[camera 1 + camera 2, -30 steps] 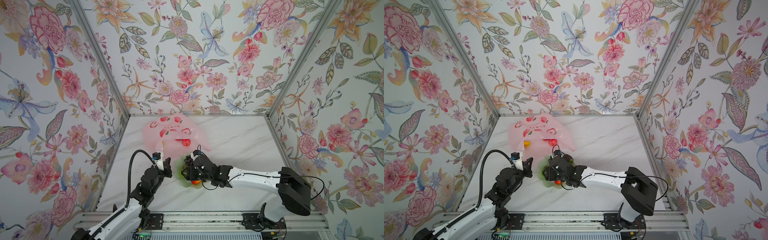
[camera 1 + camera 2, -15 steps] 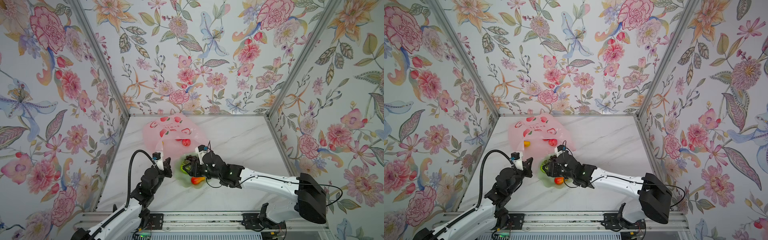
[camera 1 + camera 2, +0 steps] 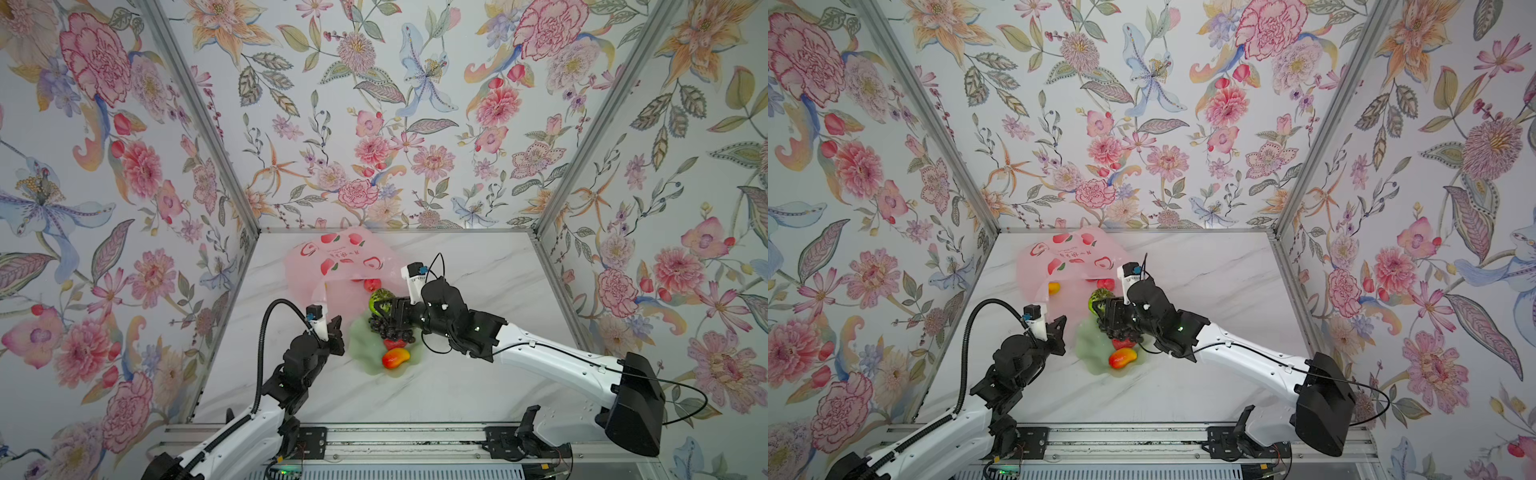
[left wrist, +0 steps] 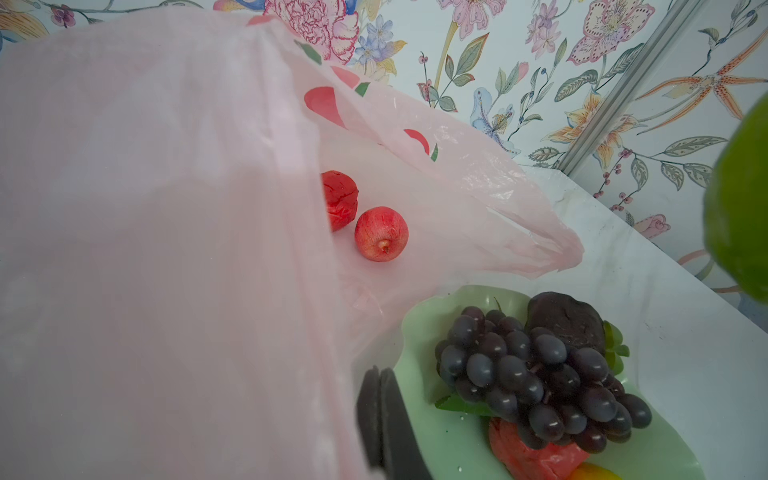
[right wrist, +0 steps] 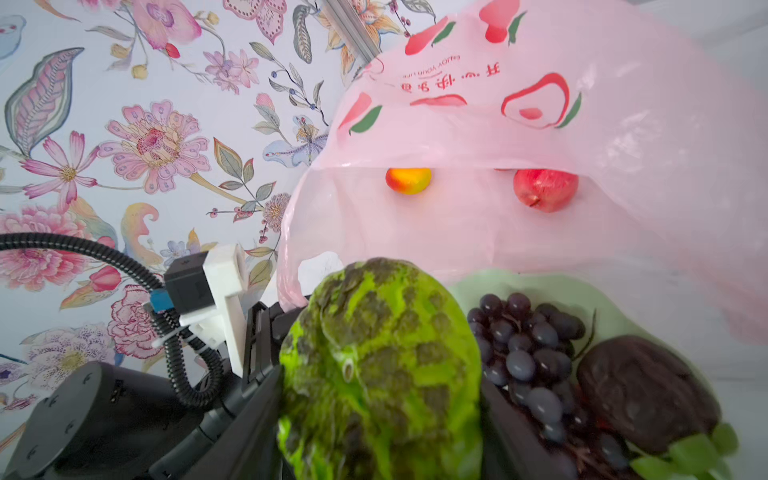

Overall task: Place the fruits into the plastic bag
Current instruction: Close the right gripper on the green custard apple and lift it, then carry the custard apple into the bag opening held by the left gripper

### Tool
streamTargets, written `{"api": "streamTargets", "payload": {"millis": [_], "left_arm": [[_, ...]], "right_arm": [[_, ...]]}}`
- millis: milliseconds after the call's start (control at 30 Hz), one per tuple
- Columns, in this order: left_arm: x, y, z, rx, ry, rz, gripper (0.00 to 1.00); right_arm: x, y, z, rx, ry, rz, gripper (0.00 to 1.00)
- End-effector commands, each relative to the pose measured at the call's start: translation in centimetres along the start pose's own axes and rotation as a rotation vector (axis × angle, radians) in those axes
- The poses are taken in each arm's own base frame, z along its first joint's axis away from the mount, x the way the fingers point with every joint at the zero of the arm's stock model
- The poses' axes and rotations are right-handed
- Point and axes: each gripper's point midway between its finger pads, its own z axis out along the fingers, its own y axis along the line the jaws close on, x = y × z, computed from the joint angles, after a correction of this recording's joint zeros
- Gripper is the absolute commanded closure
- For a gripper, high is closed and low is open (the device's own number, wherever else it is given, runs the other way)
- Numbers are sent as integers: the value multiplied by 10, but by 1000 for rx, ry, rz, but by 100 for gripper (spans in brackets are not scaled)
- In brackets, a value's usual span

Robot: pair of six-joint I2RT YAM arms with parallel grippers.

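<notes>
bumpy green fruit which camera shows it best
Right wrist view: the bumpy green fruit fills the lower middle of the frame, clamped in the right tool. Both top views show it small; left wrist catches only a blurred edge.

Bright even light, soft shadows, blurred close foreground

bag (image 3: 332,266) behind plate (image 3: 359,344) | grapes (image 3: 390,328), mango (image 3: 395,358) on plate | apple (image 3: 372,285) in bag

bumpy green fruit (image 3: 380,300) — near pink bag (image 3: 309,272)
</notes>
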Motion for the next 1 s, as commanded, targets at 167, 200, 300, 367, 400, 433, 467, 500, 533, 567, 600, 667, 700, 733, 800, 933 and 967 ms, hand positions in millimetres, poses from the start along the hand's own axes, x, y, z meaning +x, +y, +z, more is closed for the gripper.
{"api": "streamTargets", "payload": {"millis": [167, 200, 300, 367, 400, 433, 467, 500, 533, 567, 600, 667, 700, 733, 800, 933, 967], "left_arm": [[-5, 0, 2, 4, -12, -14, 100], [-4, -1, 2, 6, -7, -12, 100], [-4, -2, 4, 8, -3, -11, 100], [-3, -3, 5, 10, 1, -8, 100], [-3, -2, 5, 10, 4, -6, 100], [-3, -3, 6, 13, 6, -7, 100], [-3, -3, 6, 12, 6, -5, 100], [-3, -4, 6, 16, 6, -5, 100], [-4, -4, 6, 16, 5, -5, 100], [-4, -4, 6, 17, 5, -5, 100], [-3, -4, 6, 20, 7, -3, 100], [-3, -4, 5, 22, 3, -4, 100], [-3, -4, 5, 21, 2, -6, 100], [-4, -4, 5, 23, -1, -4, 100], [-3, -4, 5, 26, 1, -4, 100], [-4, -5, 5, 30, -1, -4, 100], [-3, -5, 5, 31, 0, -3, 100]], "right_arm": [[-6, -1, 42, -35, 51, -56, 46], [-3, -2, 50, -41, 64, -53, 46], [9, -8, 74, -43, 118, -43, 47], [15, -10, 91, -49, 149, -33, 47], [18, -12, 100, -50, 161, -30, 47], [21, -12, 109, -53, 174, -28, 47], [22, -13, 116, -55, 181, -27, 47], [22, -16, 125, -55, 188, -24, 47], [23, -18, 135, -58, 196, -15, 47], [21, -20, 143, -60, 198, -2, 48], [20, -22, 150, -61, 198, 7, 48], [15, -25, 166, -67, 199, 37, 48], [13, -26, 172, -67, 197, 46, 48], [11, -29, 179, -65, 196, 57, 48], [8, -35, 191, -62, 195, 84, 48], [3, -46, 209, -58, 183, 157, 48], [1, -49, 212, -62, 176, 184, 48]]}}
